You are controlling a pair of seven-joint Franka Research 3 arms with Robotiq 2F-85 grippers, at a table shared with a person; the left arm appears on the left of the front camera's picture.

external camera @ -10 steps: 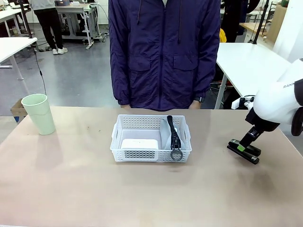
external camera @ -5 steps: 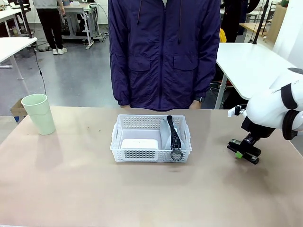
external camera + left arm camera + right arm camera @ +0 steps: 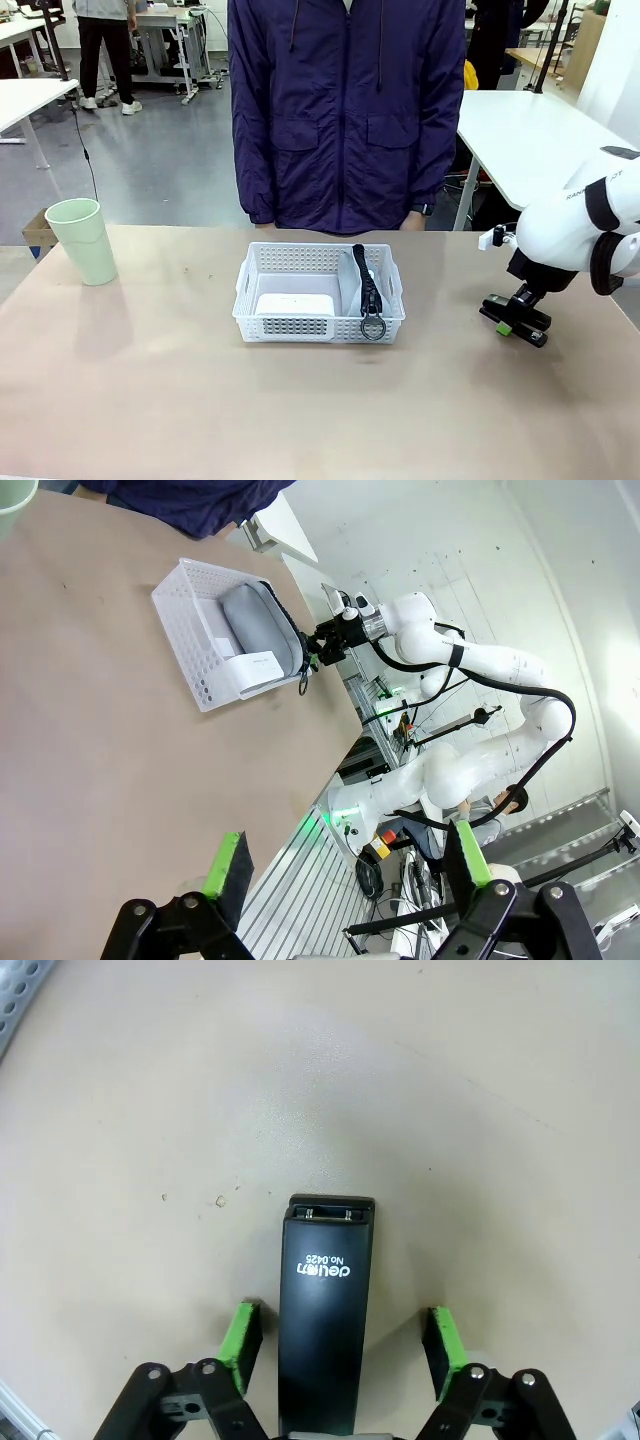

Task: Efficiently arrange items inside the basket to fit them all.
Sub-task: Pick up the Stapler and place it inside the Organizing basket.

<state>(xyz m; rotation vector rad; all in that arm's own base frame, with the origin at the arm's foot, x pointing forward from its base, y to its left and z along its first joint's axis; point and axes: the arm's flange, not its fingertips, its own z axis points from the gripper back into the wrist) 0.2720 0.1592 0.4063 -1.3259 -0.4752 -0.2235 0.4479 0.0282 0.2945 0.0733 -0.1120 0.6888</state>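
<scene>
- done so far: the box (image 3: 295, 303) lies flat in the left part of the basket (image 3: 300, 326). the pouch (image 3: 351, 283) stands on edge in the right part, with its strap and ring hanging over the front wall.
- left to do: the stapler (image 3: 515, 320) and the cup (image 3: 80, 240) both sit out on the bench (image 3: 150, 400), so by my reckoning the task is about half done.
- the right end effector (image 3: 342, 1312) is down over the stapler with its jaws closing. one green pad stands on each side of the black body with a gap on both sides, so there is no grip yet.
- the stapler lies flat between the fingers and in line with them. its printed rear end points away from the wrist and reaches just past the pads, and its nose runs under the palm.
- the basket is well apart from the right end effector, off toward the middle of the bench.
- the cup stands beyond the basket from the right end effector, at the far left of the bench.
- the left end effector (image 3: 350, 848) is open and empty above the bench. the basket lies well ahead of its fingers.
- judgement: closing on the stapler looks like the step in hand. the free room in the basket looks slim, so the tall cup may be the hard fit.
</scene>
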